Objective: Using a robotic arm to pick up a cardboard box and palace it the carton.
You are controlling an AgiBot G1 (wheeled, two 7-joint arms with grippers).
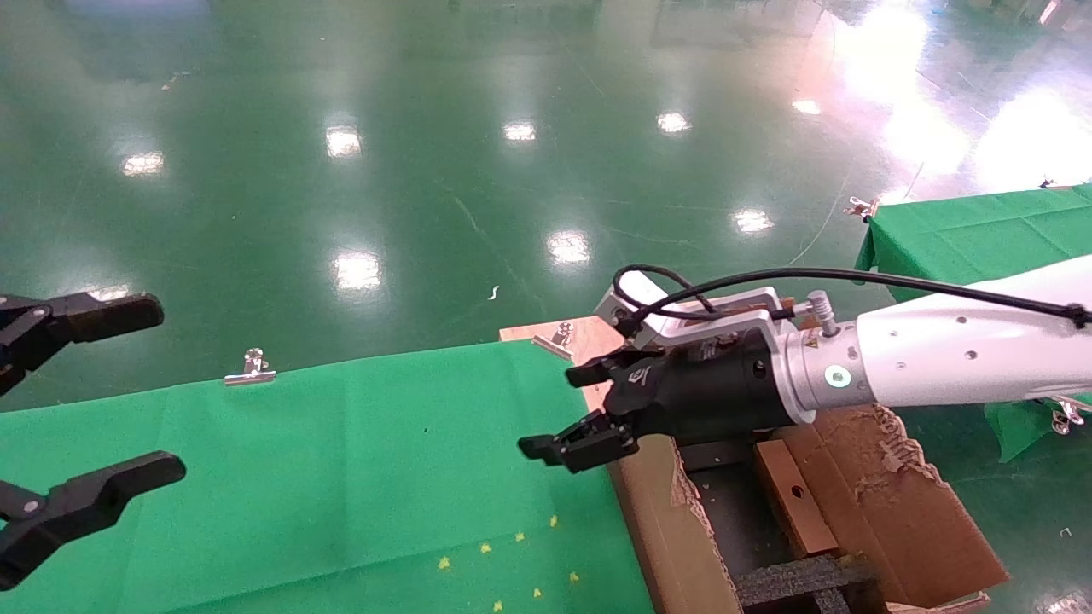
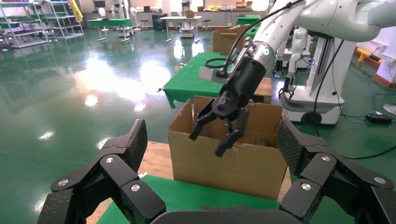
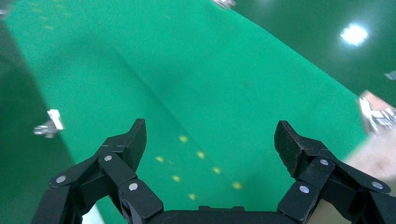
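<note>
Cardboard box [image 1: 793, 503] already lies inside the carton [image 1: 904, 520] off the bench's [image 1: 341, 477] right edge, while the right claw [image 1: 570, 408] hovers spread and empty above that edge, so retreating seems next; left claw [image 1: 85, 401] idles spread.

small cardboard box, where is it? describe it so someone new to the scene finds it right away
Start at the large brown carton with ragged torn flaps, standing at the right end of the green-clothed table. The cardboard box lies inside it, beside the black foam inserts, below the open right gripper. It is the only flat, narrow brown piece with a small round hole in it.
</note>
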